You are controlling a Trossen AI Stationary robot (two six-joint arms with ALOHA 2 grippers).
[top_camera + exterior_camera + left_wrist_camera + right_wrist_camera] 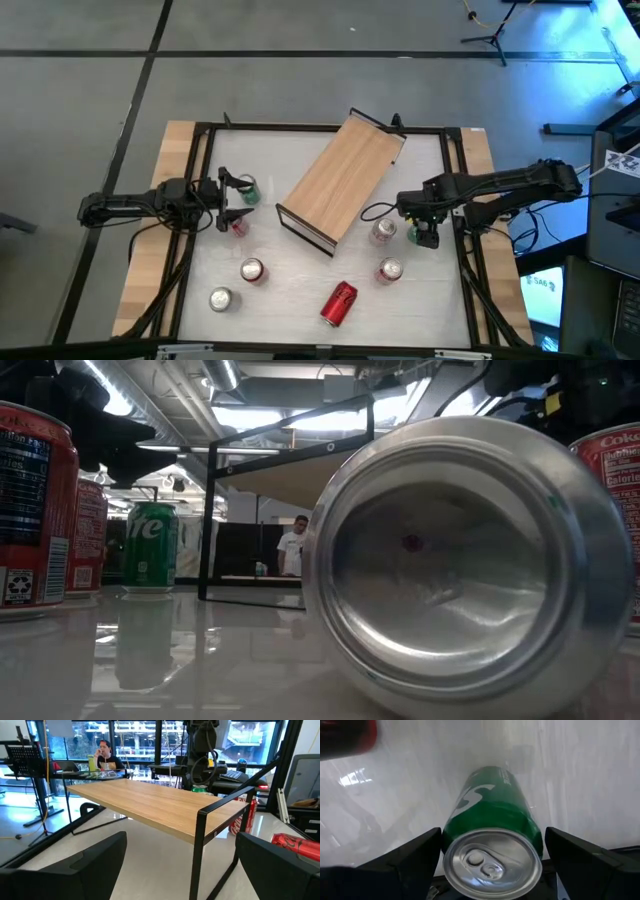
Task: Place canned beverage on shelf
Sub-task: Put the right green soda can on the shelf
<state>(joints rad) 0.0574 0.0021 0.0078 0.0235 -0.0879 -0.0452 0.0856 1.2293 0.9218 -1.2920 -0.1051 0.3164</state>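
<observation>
Light-wood shelf (342,180) sat diagonally mid-tabletop (300,290), dark frames at both short ends, nothing on the board.

Right hand (425,234) was just off the shelf's right side, straddling an upright green can (492,820). The can filled the gap. Can't tell whether it was clamped or only bracketed. The can looked to be down by the tabletop, not on the shelf. A silver-topped can (384,232) stood between that hand and the shelf.

Left hand (232,203) was off the shelf's left side, facing it, with its fingers (90,865) spread apart and holding nothing. A second green can (247,190) and a red can (238,225) stood at that hand, on its shelf side.

More cans beyond the shelf's near end:
- A red can on its side (338,303), its base filling the low view.
- Three upright ones, at (251,270), (220,298) and (389,270).

All of these were apart from the shelf.

A person (102,757) was seated in the room past the shelf's far end.
</observation>
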